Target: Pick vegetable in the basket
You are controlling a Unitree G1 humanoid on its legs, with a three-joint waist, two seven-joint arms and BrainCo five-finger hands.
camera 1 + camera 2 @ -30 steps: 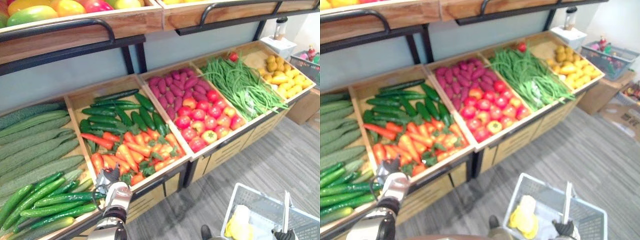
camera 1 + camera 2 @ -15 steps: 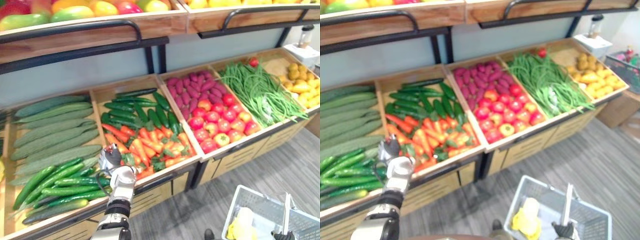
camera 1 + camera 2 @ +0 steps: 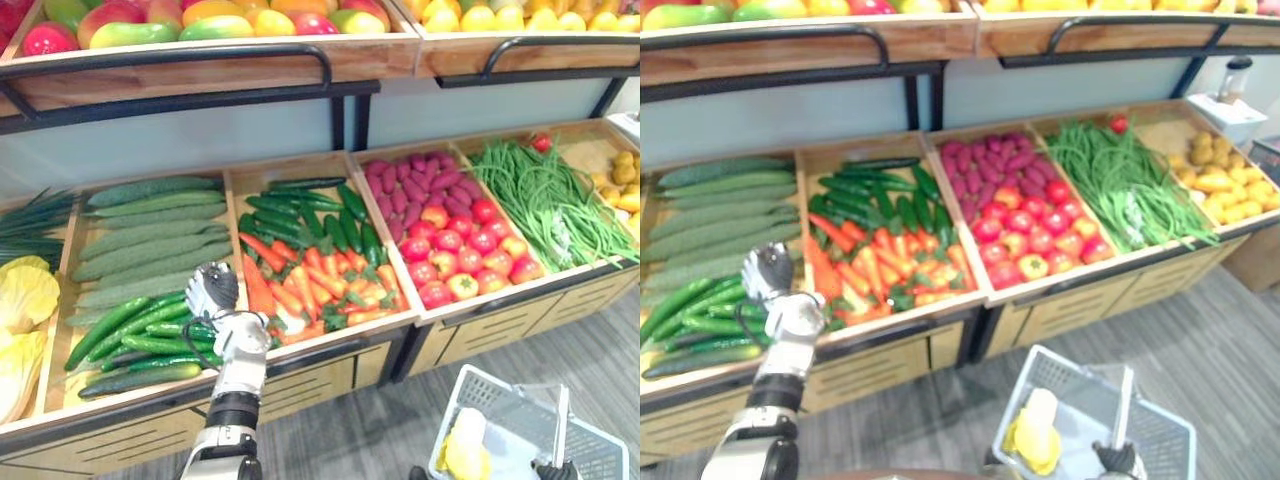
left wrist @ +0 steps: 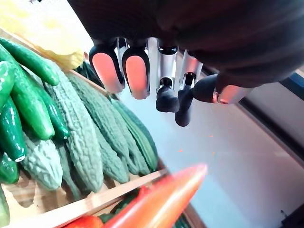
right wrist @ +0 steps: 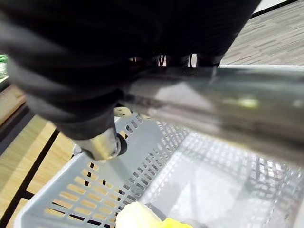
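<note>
While the left hand [image 3: 212, 290] hovers with its fingers curled in on nothing, over the near edge of the cucumbers [image 3: 140, 330] and just beside the carrots [image 3: 320, 285], the right hand [image 3: 1118, 458] is wrapped round the handle [image 3: 1121, 405] of the grey basket [image 5: 71, 199] (something yellow [image 3: 1030, 440] lies inside).
</note>
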